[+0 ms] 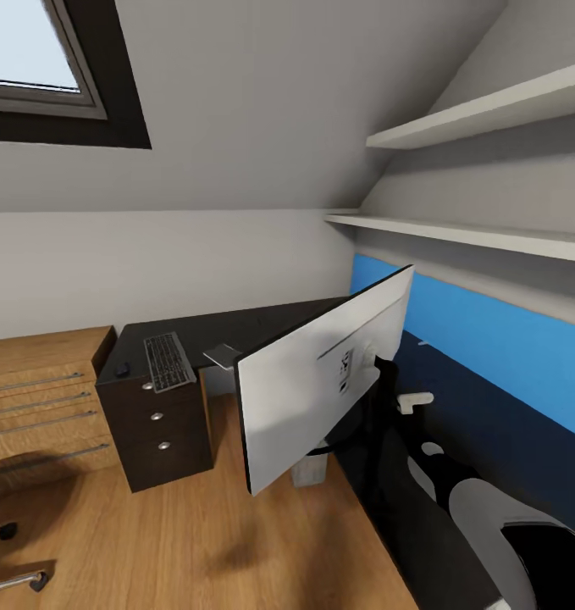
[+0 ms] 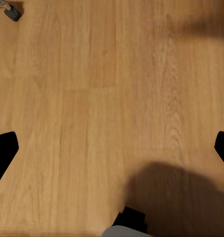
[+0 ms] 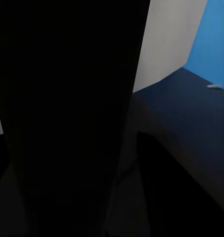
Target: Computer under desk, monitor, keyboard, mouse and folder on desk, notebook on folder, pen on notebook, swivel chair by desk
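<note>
The monitor (image 1: 321,373) hung tilted in the air above the wooden floor (image 1: 236,525), its white back panel turned toward the head camera and its stand (image 1: 308,470) dangling below, just off the near end of the dark desk (image 1: 262,326). The right arm (image 1: 456,483) reached up behind the panel, and the right pincer (image 1: 378,373) appeared closed on the monitor near its rear mount, though its fingers were mostly hidden, and the right wrist view showed a broad black surface pressed close. Beyond the pincer, the keyboard (image 1: 168,362) and the mouse (image 1: 122,369) lay on the desk's far end. The left pincer (image 2: 112,148) pointed down at bare floor, its dark fingertips (image 2: 4,150) spread wide with nothing between them. The monitor was probably stiff, broad and top-heavy, with a fragile screen face; gripping at the rear mount or stand neck seemed safest, since a hold at the thin edge would likely let it swing.
</note>
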Controlling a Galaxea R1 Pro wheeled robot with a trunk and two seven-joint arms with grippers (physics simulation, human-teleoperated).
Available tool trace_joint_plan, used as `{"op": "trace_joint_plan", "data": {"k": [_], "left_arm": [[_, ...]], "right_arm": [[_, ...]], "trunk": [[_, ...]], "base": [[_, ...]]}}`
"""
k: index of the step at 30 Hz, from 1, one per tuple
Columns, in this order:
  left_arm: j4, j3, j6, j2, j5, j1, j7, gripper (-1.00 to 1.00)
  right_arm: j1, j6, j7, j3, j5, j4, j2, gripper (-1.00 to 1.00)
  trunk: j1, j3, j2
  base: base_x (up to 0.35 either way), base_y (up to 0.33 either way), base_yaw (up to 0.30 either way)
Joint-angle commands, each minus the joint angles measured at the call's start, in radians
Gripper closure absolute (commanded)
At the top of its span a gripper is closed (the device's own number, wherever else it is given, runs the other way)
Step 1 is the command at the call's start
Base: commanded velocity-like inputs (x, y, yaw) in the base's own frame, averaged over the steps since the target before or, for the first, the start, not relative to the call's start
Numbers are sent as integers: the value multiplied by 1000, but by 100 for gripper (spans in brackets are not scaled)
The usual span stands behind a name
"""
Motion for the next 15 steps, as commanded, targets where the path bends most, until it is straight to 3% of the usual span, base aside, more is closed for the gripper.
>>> {"op": "trace_joint_plan", "data": {"k": [1,15], "left_arm": [[0,-9,-4,0,8,0,5,-100],[0,-9,-4,0,8,-1,5,-100]], "right_arm": [[-1,-3,-2,13,-5,1,-1,100],[-1,-1,-2,13,-4,1,0,100]], "trunk": [[0,-1,-1],[0,-1,-1]], "base": [[-3,-287,0],[0,-301,0]]}}
